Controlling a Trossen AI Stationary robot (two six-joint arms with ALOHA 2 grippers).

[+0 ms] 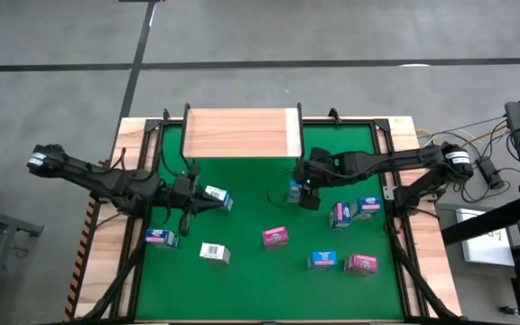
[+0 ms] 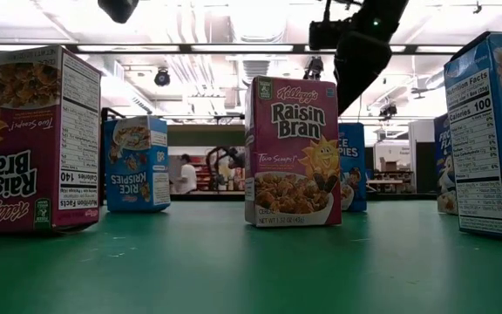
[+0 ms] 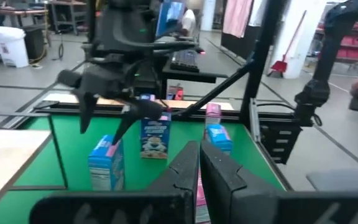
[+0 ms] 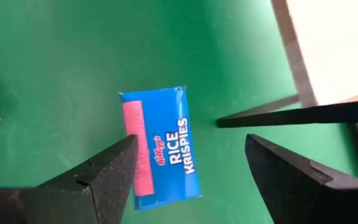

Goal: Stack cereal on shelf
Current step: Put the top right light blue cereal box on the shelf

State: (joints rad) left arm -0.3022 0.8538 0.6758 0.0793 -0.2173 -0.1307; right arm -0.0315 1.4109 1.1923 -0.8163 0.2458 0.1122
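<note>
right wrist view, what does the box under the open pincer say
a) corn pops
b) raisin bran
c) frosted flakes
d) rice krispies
d: the blue box lying on the green mat reads Rice Krispies, and the right pincer hangs over it with its fingers spread wide to either side.

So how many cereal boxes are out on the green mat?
9 boxes, seen from above: one left of centre, one under the open right fingers, two lower left, one centre, two lower right, two at right.
</note>
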